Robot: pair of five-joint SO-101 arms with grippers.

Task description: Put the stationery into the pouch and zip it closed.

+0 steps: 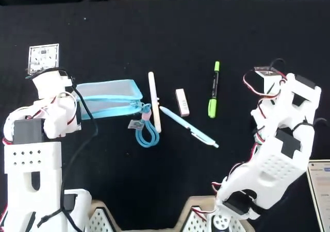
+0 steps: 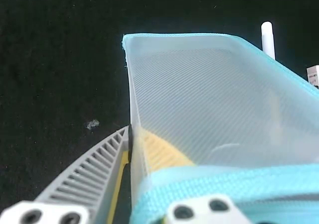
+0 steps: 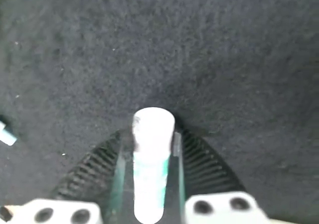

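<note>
Grips, between the right fingers (image 3: 149, 134), a white round stick with a teal band (image 3: 149, 184), smooth and probably plastic, clenched on it above the black felt-like counter (image 3: 224, 59). Pinches with the left fingers (image 2: 130, 134) the short end of the light blue see-through mesh pouch (image 1: 108, 99), soft and finely ribbed. Lies with its long axis across the counter, to the left of the held stick, well apart, much nearer the left arm. Between them: a cream long pencil (image 1: 153, 102), a white block eraser (image 1: 182, 102), a green highlighter (image 1: 213, 90), a pale blue pen (image 1: 188, 127). Probably calls for carrying the stick leftward, over these, to the pouch mouth.
</note>
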